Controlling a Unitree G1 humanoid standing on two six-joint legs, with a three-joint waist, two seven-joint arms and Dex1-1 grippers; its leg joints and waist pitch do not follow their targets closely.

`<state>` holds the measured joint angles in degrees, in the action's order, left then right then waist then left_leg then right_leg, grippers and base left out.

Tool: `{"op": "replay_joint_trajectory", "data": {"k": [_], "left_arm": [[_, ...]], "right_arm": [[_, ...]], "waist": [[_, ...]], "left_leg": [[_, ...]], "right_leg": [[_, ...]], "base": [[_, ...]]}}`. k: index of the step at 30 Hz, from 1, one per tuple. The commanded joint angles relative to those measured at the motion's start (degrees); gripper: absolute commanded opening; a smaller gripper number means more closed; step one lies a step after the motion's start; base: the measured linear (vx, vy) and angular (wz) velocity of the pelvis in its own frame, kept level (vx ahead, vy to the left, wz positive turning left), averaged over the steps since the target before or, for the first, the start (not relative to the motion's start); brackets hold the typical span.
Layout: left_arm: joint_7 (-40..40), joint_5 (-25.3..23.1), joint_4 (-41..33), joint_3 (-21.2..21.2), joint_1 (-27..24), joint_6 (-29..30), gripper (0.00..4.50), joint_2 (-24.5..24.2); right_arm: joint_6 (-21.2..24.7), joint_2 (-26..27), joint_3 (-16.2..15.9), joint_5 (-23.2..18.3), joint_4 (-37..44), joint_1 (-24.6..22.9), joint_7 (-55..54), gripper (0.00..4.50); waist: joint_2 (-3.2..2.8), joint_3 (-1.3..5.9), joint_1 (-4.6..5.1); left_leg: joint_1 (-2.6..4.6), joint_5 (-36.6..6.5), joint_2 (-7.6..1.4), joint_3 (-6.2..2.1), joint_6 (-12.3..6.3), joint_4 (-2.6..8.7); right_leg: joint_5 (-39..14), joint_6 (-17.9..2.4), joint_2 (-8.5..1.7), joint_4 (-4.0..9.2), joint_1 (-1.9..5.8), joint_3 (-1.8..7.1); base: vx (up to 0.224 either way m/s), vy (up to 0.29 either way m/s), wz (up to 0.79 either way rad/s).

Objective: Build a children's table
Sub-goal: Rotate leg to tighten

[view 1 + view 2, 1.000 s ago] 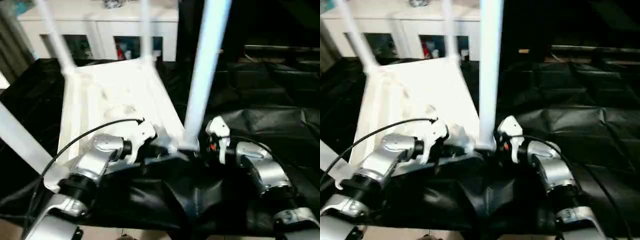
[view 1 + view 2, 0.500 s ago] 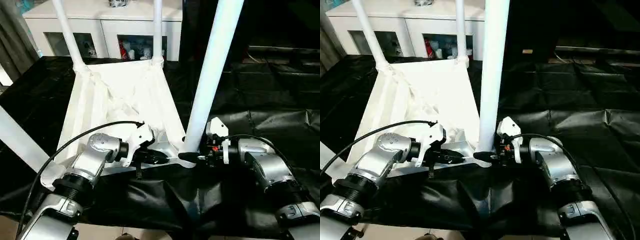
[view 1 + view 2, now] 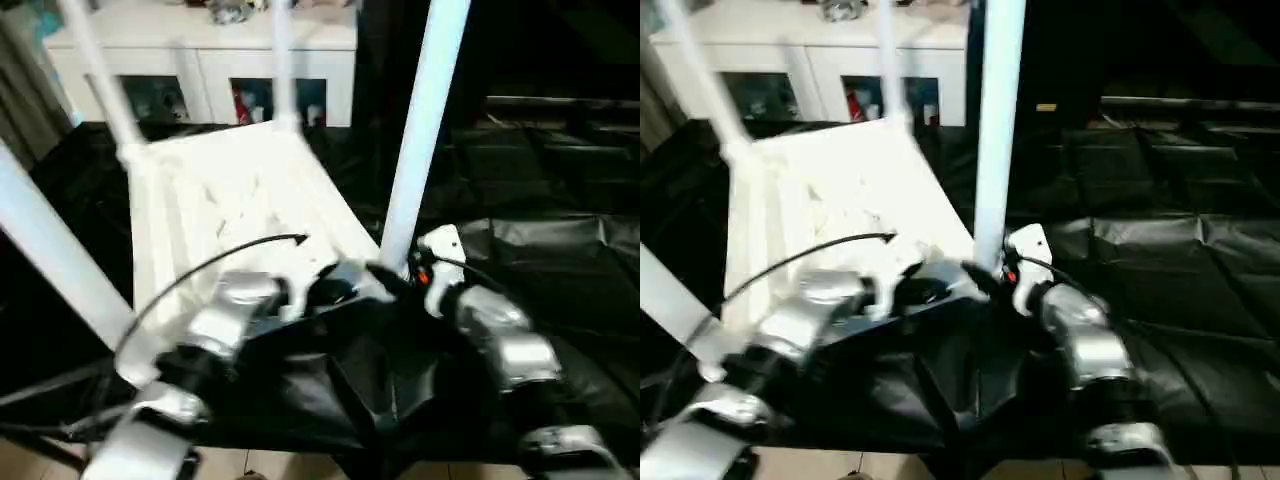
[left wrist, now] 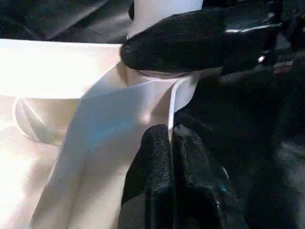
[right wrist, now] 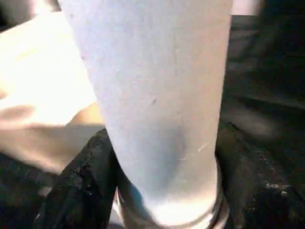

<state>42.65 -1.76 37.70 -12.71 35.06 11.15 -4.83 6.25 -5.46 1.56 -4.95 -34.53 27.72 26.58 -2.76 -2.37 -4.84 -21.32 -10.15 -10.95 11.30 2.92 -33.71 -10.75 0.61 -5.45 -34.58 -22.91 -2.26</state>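
The tabletop [image 3: 230, 200] is white, its ribbed underside turned up, and the legs [image 3: 420, 130] are plain white. The desk [image 3: 1160, 270] wears a creased black cover. Both forearms [image 3: 500, 340] are silver, with black fingers [image 4: 190, 38]. The cabinet [image 3: 200, 60] is white.

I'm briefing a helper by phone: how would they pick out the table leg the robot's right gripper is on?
On the black-covered surface lies a white tabletop, underside up, with legs rising from its corners. Go to the near corner on the robot's right: that leg stands upright there, with the right gripper around its base. Unlike the two thinner-looking far legs by the white cabinet, it is nearest the silver forearms.
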Motion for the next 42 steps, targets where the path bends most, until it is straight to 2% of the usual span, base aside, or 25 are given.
{"op": "replay_joint_trajectory", "data": {"k": [1,2,3,4,8,9,13,15,17,19,20,21,23,24,25,26,27,28,29,33,34,35,38,40,42], "left_arm": [[-5.5,2.3,-0.2,2.5,2.8,-1.2,0.00,3.2],[-4.8,2.3,-0.3,2.2,2.8,-1.5,0.00,3.4],[-2.9,2.4,-0.8,2.0,2.4,-1.6,0.00,3.3],[-1.1,2.6,-1.1,1.6,2.1,-1.9,0.00,2.8],[1.9,3.0,-1.8,1.0,1.6,-2.2,0.00,1.9],[6.1,3.7,-3.4,0.1,0.7,-2.0,0.00,0.4],[16.5,5.0,-6.7,-1.9,-1.2,-1.3,0.00,-4.4],[21.6,5.1,-7.5,-3.0,-1.8,-1.7,0.00,-7.2],[23.2,5.2,-6.9,-2.7,-1.6,-2.3,0.00,-8.2],[25.9,5.2,-6.6,-3.0,-1.4,-2.8,0.00,-9.8],[26.4,5.0,-6.5,-3.1,-1.4,-2.9,0.00,-10.3],[26.5,4.7,-6.4,-3.2,-1.3,-2.9,0.00,-10.6],[27.0,5.0,-6.3,-3.0,-1.2,-2.9,0.00,-11.1],[27.4,5.2,-6.4,-2.9,-1.1,-2.8,0.00,-11.5],[27.8,5.3,-6.5,-2.9,-1.1,-2.7,0.00,-11.7],[27.9,5.3,-6.6,-2.9,-1.1,-2.8,0.00,-11.8],[27.9,5.3,-6.5,-2.9,-1.2,-3.0,0.00,-11.9],[27.9,5.2,-6.5,-2.9,-1.3,-3.1,0.00,-11.9],[27.7,5.2,-6.5,-2.9,-1.4,-3.2,0.00,-11.9],[26.8,5.3,-6.7,-2.6,-1.9,-3.2,0.00,-11.4],[26.2,5.1,-6.6,-2.6,-1.9,-3.3,0.00,-11.1],[25.9,5.0,-6.5,-2.6,-1.9,-3.5,0.00,-11.0],[20.3,4.1,-4.8,-1.3,-1.0,-3.5,0.00,-9.2],[16.1,3.7,-3.4,-0.1,-0.2,-3.3,0.00,-7.8],[9.6,3.1,-1.1,1.4,1.4,-3.4,0.00,-5.4]], "right_arm": [[1.8,4.5,-5.8,0.1,-2.3,-1.0,2.9,2.61],[1.1,5.2,-5.5,-0.8,-1.9,-0.4,3.8,2.95],[0.7,5.5,-5.2,-1.8,-1.1,0.0,5.7,2.95],[1.1,4.9,-5.5,-2.2,-0.3,-0.1,7.9,3.32],[1.9,3.6,-6.2,-2.4,1.1,-0.5,11.2,3.50],[2.6,1.1,-7.5,-2.8,2.7,-1.0,16.1,3.77],[1.3,-6.8,-10.1,-3.0,5.1,-1.8,28.6,3.84],[1.0,-9.8,-10.0,-3.5,5.8,-1.7,32.7,3.84],[1.2,-11.4,-9.7,-3.8,6.0,-1.4,34.7,3.84],[1.3,-13.4,-9.5,-4.1,6.6,-1.3,37.5,3.84],[1.4,-13.8,-9.5,-4.1,6.8,-1.3,38.2,3.84],[1.5,-14.3,-9.5,-4.1,7.0,-1.4,38.8,3.50],[1.2,-15.0,-9.9,-3.7,7.0,-1.5,39.8,3.50],[1.0,-15.5,-10.3,-3.5,6.8,-1.5,40.4,3.32],[0.8,-15.8,-10.6,-3.4,6.6,-1.5,40.8,3.32],[0.7,-16.1,-11.0,-3.2,6.4,-1.5,41.2,3.16],[0.5,-16.2,-11.3,-2.9,6.2,-1.6,41.4,3.08],[0.3,-16.2,-11.5,-2.7,6.2,-1.8,41.5,3.04],[0.3,-16.1,-11.7,-2.8,6.3,-1.9,41.6,2.99],[0.9,-15.8,-12.0,-3.2,7.0,-2.3,42.1,2.76],[1.1,-15.7,-12.1,-3.3,7.1,-2.5,42.0,2.75],[1.2,-15.6,-12.1,-3.3,7.2,-2.6,41.9,2.74],[1.9,-13.7,-10.8,-3.4,6.3,-3.5,37.2,2.73],[2.3,-11.7,-9.4,-3.1,5.0,-3.6,31.9,2.73],[3.2,-7.9,-7.2,-2.1,2.3,-3.7,22.0,2.72]], "waist": [[0.49,2.74,0.34],[0.38,2.99,0.28],[0.43,3.19,0.20],[0.37,3.28,0.09],[0.39,3.46,-0.07],[0.41,3.52,-0.20],[0.16,3.65,-0.55],[-0.19,3.81,-0.61],[-0.28,3.93,-0.49],[-0.10,3.98,-0.78],[-0.13,3.94,-0.93],[-0.02,3.85,-1.06],[0.08,3.75,-1.25],[0.38,3.70,-1.38],[0.30,3.64,-1.51],[0.59,3.60,-1.43],[0.49,3.60,-1.47],[0.75,3.66,-1.45],[0.68,3.68,-1.48],[0.96,3.70,-1.54],[1.24,3.69,-1.46],[1.18,3.70,-1.55],[1.52,3.54,-1.61],[1.60,3.23,-1.40],[1.50,2.95,-0.94]], "left_leg": [[1.14,-22.1,-1.63,-1.56,1.50,5.05],[0.89,-20.6,-1.63,-1.59,1.01,5.08],[0.75,-18.5,-1.69,-1.40,0.23,5.01],[0.52,-16.2,-1.68,-1.27,-0.57,4.86],[0.32,-13.3,-1.57,-1.05,-2.53,4.47],[0.31,-12.4,-1.59,-1.03,-2.97,4.39],[0.13,-10.1,-1.86,-0.81,-4.56,3.98],[0.27,-9.4,-2.02,-0.74,-4.96,3.79],[0.23,-8.5,-2.15,-0.75,-5.29,3.66],[0.34,-7.9,-2.24,-0.63,-5.90,3.40],[0.25,-8.0,-2.22,-0.71,-5.92,3.44],[0.36,-8.8,-2.27,-0.64,-5.85,3.47],[0.39,-9.8,-2.32,-0.64,-5.23,3.59],[0.47,-10.3,-2.34,-0.59,-4.79,3.64],[0.52,-10.8,-2.36,-0.57,-4.39,3.68],[0.45,-10.9,-2.36,-0.57,-4.26,3.72],[0.36,-10.8,-2.32,-0.63,-4.02,3.75],[0.38,-10.3,-2.29,-0.61,-4.00,3.68],[0.35,-10.0,-2.28,-0.62,-4.06,3.64],[0.36,-8.4,-2.31,-0.60,-4.62,3.52],[0.33,-8.3,-2.30,-0.54,-4.73,3.50],[0.31,-8.1,-2.29,-0.57,-4.85,3.45],[0.31,-8.5,-2.31,-0.52,-4.93,3.48],[0.33,-10.4,-2.29,-0.58,-3.97,3.79],[0.68,-13.9,-1.99,-0.72,-1.63,4.16]], "right_leg": [[-26.3,-7.6,-2.71,6.05,1.24,1.39],[-23.3,-7.9,-2.65,5.74,1.67,1.40],[-19.3,-8.8,-2.58,5.49,1.78,1.50],[-15.5,-9.7,-2.55,5.12,1.98,1.54],[-12.1,-11.1,-2.64,4.76,2.33,1.43],[-11.3,-11.4,-2.63,4.68,2.46,1.38],[-7.1,-13.3,-2.45,4.07,2.63,1.10],[-5.7,-14.1,-2.34,3.72,2.51,1.07],[-3.1,-15.4,-2.32,3.39,2.46,0.99],[-0.5,-16.7,-2.20,3.10,2.25,0.95],[-0.9,-16.6,-2.22,3.04,2.33,0.90],[-2.1,-16.5,-2.33,3.13,2.24,0.95],[-4.3,-16.1,-2.49,3.33,2.23,1.06],[-5.7,-15.8,-2.58,3.46,2.19,1.13],[-7.0,-15.5,-2.63,3.57,2.10,1.19],[-7.4,-15.3,-2.62,3.60,2.14,1.21],[-7.9,-15.0,-2.66,3.57,2.18,1.23],[-7.7,-14.8,-2.67,3.53,2.19,1.26],[-7.4,-14.8,-2.70,3.47,2.22,1.27],[-5.8,-15.0,-2.61,3.24,2.15,1.23],[-5.6,-15.1,-2.55,3.24,2.17,1.24],[-5.4,-15.2,-2.66,3.16,2.24,1.25],[-6.8,-14.9,-2.70,3.36,2.10,1.31],[-10.3,-14.0,-2.76,3.78,1.99,1.40],[-17.0,-12.2,-2.86,4.59,1.70,1.51]], "base": [[0.000,0.000,0.00],[0.000,0.000,0.00],[0.000,0.000,0.00],[0.000,0.000,0.00],[0.000,0.000,0.00],[0.000,0.000,0.00],[0.000,0.000,0.00],[0.000,0.000,0.00],[0.000,0.000,0.00],[0.000,0.000,0.00],[0.000,0.000,0.00],[0.000,0.000,0.00],[0.000,0.000,0.00],[0.000,0.000,0.00],[0.000,0.000,0.00],[0.000,0.000,0.00],[0.000,0.000,0.00],[0.000,0.000,0.00],[0.000,0.000,0.00],[0.000,0.000,0.00],[0.000,0.000,0.00],[0.000,0.000,0.00],[0.000,0.000,0.00],[0.000,0.000,0.00],[0.000,0.000,0.00]]}}
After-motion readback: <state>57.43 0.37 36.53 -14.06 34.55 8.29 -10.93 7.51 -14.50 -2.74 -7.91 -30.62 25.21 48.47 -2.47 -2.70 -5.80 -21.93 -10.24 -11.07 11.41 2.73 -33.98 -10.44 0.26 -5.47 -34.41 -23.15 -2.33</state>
